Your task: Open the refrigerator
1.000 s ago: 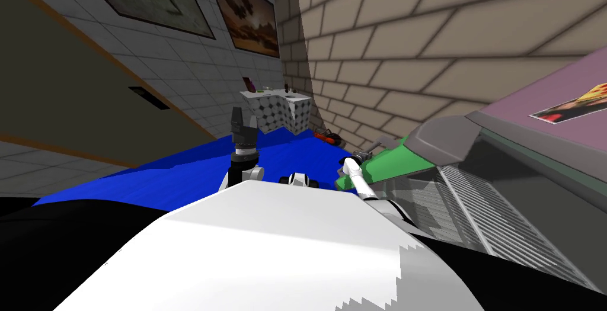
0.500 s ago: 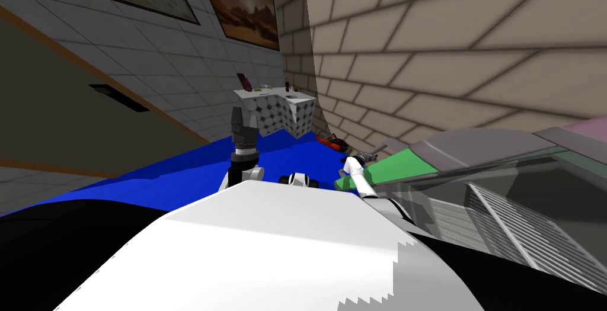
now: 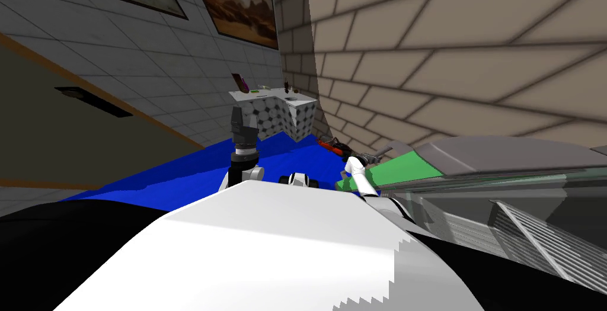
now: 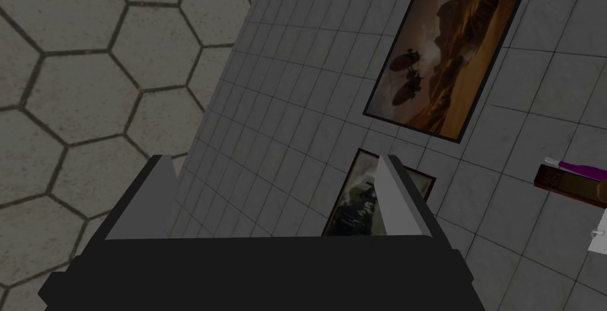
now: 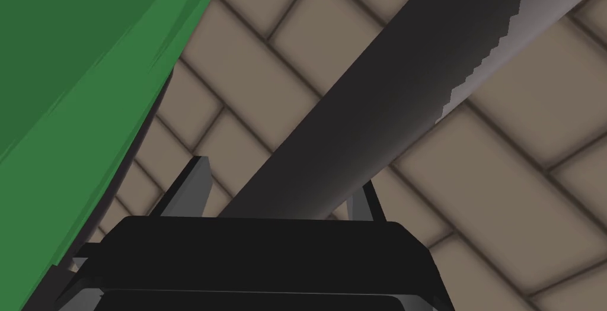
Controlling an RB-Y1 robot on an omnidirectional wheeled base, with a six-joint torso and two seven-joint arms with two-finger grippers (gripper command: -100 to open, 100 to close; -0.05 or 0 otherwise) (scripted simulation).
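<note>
The refrigerator (image 3: 504, 147) stands at my right, its inside with wire shelves (image 3: 521, 230) showing behind the green door (image 3: 409, 171), which is swung out. My right gripper (image 3: 370, 158) is at the door's outer edge. In the right wrist view a dark grey handle bar (image 5: 355, 118) runs between the fingers of the right gripper (image 5: 278, 198), which is shut on it, beside the green door (image 5: 71, 76). My left gripper (image 3: 243, 115) is raised in front of me, away from the refrigerator. Its fingers (image 4: 397, 195) stand open with nothing between them.
A white cabinet with a hexagon pattern (image 3: 272, 115) stands in the far corner with small items on top. A red object (image 3: 332, 143) lies on the blue floor (image 3: 195, 165) by the brick wall (image 3: 444, 58). Framed pictures (image 3: 237, 5) hang on the tiled wall at left.
My head view has swung: the refrigerator's pink top has slid out at the right. The green door lies flatter and further out. My right gripper stays on the handle; the left arm is still.
</note>
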